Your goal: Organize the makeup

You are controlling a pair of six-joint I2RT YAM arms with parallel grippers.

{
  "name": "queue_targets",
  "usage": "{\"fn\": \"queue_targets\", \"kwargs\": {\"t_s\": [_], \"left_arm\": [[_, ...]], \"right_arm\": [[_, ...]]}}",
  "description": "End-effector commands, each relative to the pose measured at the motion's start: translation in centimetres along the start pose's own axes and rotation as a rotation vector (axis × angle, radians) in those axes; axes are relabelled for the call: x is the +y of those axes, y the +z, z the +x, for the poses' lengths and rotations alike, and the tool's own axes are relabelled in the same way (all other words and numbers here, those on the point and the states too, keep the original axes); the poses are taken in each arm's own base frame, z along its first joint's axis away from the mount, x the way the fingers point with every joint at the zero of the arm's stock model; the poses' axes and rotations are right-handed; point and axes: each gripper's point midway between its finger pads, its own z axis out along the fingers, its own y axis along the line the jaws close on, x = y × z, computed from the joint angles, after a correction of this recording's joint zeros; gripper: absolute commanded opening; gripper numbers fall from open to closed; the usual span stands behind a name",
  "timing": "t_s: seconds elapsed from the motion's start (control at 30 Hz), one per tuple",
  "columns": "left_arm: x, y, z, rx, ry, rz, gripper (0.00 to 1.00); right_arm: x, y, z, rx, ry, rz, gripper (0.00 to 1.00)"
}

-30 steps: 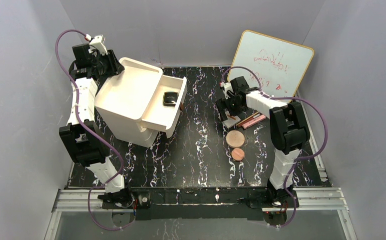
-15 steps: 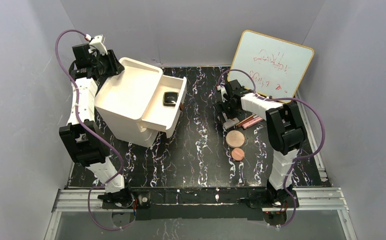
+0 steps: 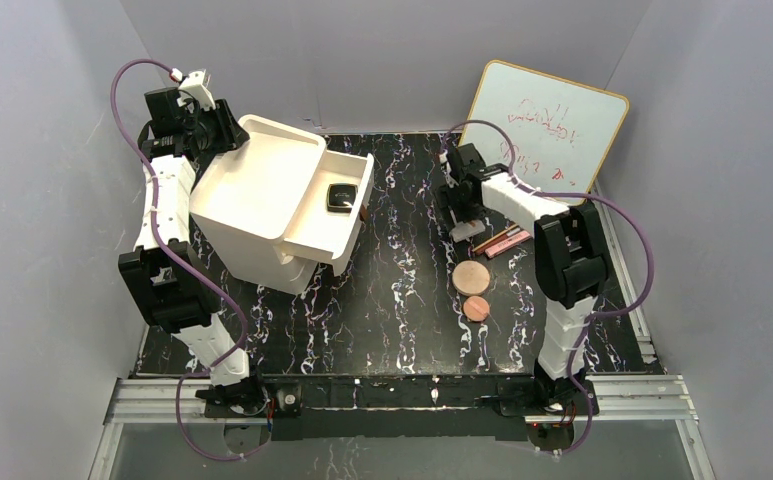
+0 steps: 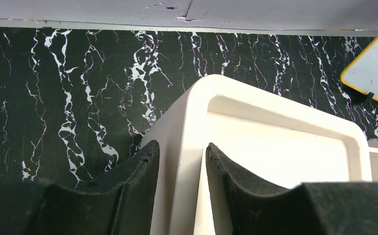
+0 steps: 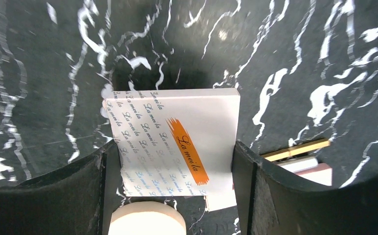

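Observation:
My right gripper [image 5: 169,147] reaches down over a flat white packet [image 5: 177,142] with an orange stripe. Its pads press both side edges, so it is shut on the packet. Two slim sticks [image 5: 298,149] lie just to its right, and a pale round thing [image 5: 146,218] shows at the bottom edge. From above, the right gripper [image 3: 459,215] hangs behind the larger copper disc [image 3: 470,276] and the smaller disc [image 3: 476,308], with the sticks [image 3: 502,241] beside it. The square compact [image 3: 340,196] lies in the open drawer [image 3: 312,238]. My left gripper [image 4: 182,152] is shut on the wall of the white organizer [image 4: 275,122].
The white organizer [image 3: 262,190] stands tilted at the back left, its drawer pulled out toward the middle. A whiteboard [image 3: 545,125] with red scribbles leans against the back right wall. Grey walls enclose the black marbled table [image 3: 392,300].
The right gripper has moved a little toward the back and its jaws have narrowed onto the white packet. The left arm and organizer have not moved.

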Motion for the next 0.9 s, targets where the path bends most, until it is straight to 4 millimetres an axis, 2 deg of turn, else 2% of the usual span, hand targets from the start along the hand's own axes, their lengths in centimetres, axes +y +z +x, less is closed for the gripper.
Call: {"fn": "queue_targets", "kwargs": {"t_s": [0.0,0.17,0.3,0.47,0.57,0.77,0.87], "left_arm": [[-0.2,0.4,1.9,0.065,-0.04,0.021,0.39],[-0.3,0.4,1.9,0.065,-0.043,0.027,0.39],[-0.4,0.4,1.9,0.064,-0.044,0.03,0.39],[-0.5,0.3,1.7,0.061,-0.041,0.029,0.39],[-0.5,0.2,1.7,0.06,-0.041,0.028,0.39],[-0.5,0.1,1.6,0.058,-0.038,0.028,0.39],[-0.5,0.2,1.7,0.058,-0.038,0.027,0.39]], "right_arm": [[-0.2,-9.1,-8.3,-0.292,0.068,-0.021,0.26],[1.8,-16.5,-13.4,-0.482,0.075,-0.094,0.26],[6.0,-21.3,-16.4,-0.605,0.043,-0.183,0.24],[13.1,-26.5,-18.5,-0.755,-0.04,-0.32,0.25],[16.4,-28.0,-19.1,-0.788,-0.082,-0.405,0.26],[22.1,-26.6,-18.1,-0.735,-0.159,-0.482,0.27],[24.2,-26.1,-17.4,-0.718,-0.19,-0.514,0.27]]}}
